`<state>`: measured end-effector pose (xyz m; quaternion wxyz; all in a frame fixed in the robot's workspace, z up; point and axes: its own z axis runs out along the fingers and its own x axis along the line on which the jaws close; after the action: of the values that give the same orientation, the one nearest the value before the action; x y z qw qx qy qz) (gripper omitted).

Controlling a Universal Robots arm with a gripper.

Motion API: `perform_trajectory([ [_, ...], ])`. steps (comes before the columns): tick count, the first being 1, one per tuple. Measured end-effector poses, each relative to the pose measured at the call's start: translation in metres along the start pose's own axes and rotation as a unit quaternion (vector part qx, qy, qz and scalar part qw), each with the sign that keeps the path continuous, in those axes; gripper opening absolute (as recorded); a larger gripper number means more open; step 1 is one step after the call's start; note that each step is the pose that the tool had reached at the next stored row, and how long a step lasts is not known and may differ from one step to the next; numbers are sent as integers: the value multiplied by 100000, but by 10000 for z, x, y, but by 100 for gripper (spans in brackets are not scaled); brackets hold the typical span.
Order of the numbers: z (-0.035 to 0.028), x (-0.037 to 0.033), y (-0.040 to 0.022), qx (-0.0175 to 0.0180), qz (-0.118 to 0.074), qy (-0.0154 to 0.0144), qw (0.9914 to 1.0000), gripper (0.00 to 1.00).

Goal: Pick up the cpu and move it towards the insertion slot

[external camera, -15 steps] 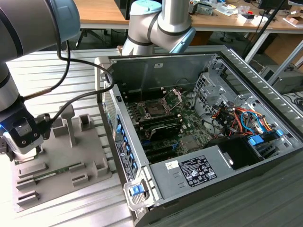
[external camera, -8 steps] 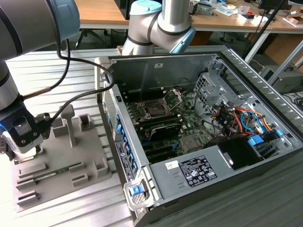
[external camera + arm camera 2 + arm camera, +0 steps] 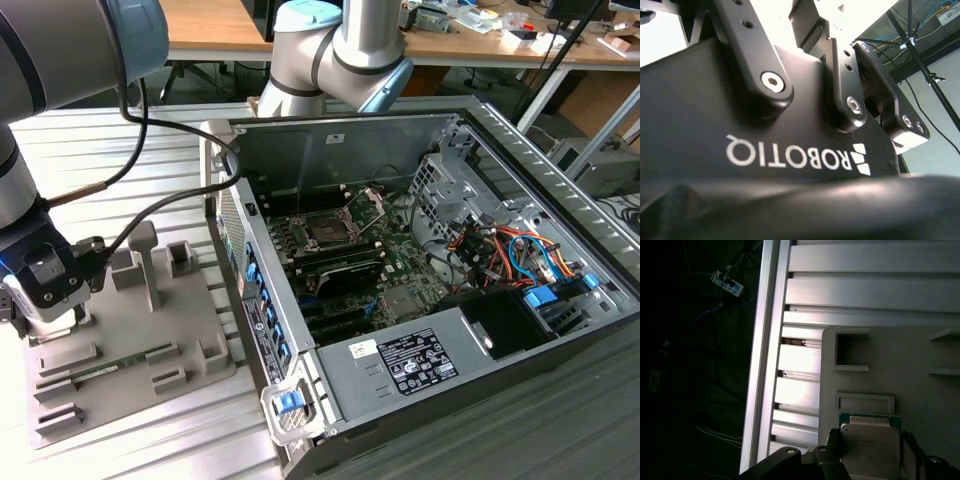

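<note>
**Chip under the gripper, socket across the wall.** The gripper (image 3: 45, 300) hangs low at the 9 o'clock end of the grey tray (image 3: 205, 315) in the exterior view, with the cpu (image 3: 870, 450) directly under it. In the first wrist view the pale chip shows flat-on against the tray. It is near-square, with no long axis to speak of. The gripper has closed on it. The insertion slot (image 3: 328, 232) lies well apart, toward 3 o'clock from the gripper, and its bracket (image 3: 372, 203) appears swung open. The slot sits inside the open computer case (image 3: 300, 150), whose near wall stands between tray and slot, so the chip likely must travel up and over. The tray also carries raised blocks (image 3: 140, 265) and a thin green strip (image 3: 115, 368).
</note>
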<state>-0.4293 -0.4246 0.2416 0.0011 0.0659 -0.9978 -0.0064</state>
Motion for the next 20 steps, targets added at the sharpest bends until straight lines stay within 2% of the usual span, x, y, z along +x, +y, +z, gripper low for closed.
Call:
perform_trajectory([
  [20, -126, 0, 2, -2, 1, -2, 100000, 55],
])
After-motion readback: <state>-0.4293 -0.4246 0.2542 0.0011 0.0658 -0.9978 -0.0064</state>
